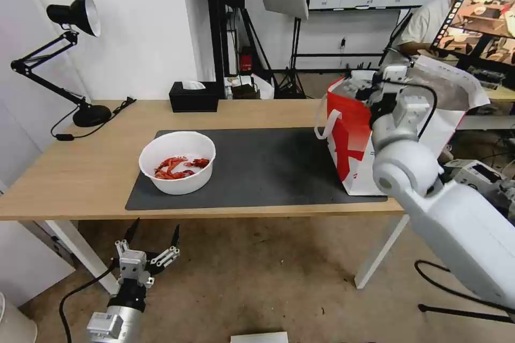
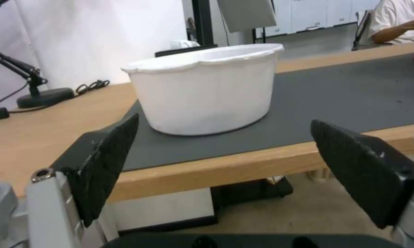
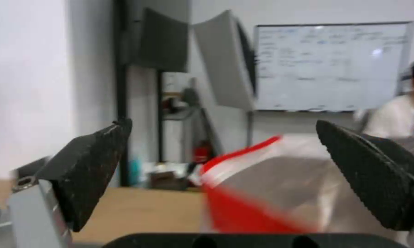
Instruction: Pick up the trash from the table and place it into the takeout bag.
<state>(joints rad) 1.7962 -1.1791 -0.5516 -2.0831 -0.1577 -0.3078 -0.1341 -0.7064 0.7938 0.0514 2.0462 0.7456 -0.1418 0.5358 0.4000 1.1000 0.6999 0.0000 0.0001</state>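
Note:
A white round bowl (image 1: 177, 162) holding red crayfish shells sits on the left part of the dark grey mat (image 1: 268, 166) of the light-wood table (image 1: 80, 171). The red-and-white takeout bag (image 1: 351, 142) stands open at the mat's right end. My left gripper (image 1: 153, 236) hangs open below the table's front edge, in front of the bowl; in the left wrist view the bowl (image 2: 207, 93) stands beyond the spread left gripper (image 2: 224, 120). My right gripper (image 1: 370, 86) is raised at the bag's top rim. The right gripper (image 3: 221, 124) is open with nothing in it, above the bag (image 3: 262, 186).
A black tissue box (image 1: 194, 96) stands at the table's back edge and a black desk lamp (image 1: 70, 64) at the back left. A white table leg (image 1: 381, 252) slants down under the right end. A monitor (image 1: 483, 16) stands behind the bag.

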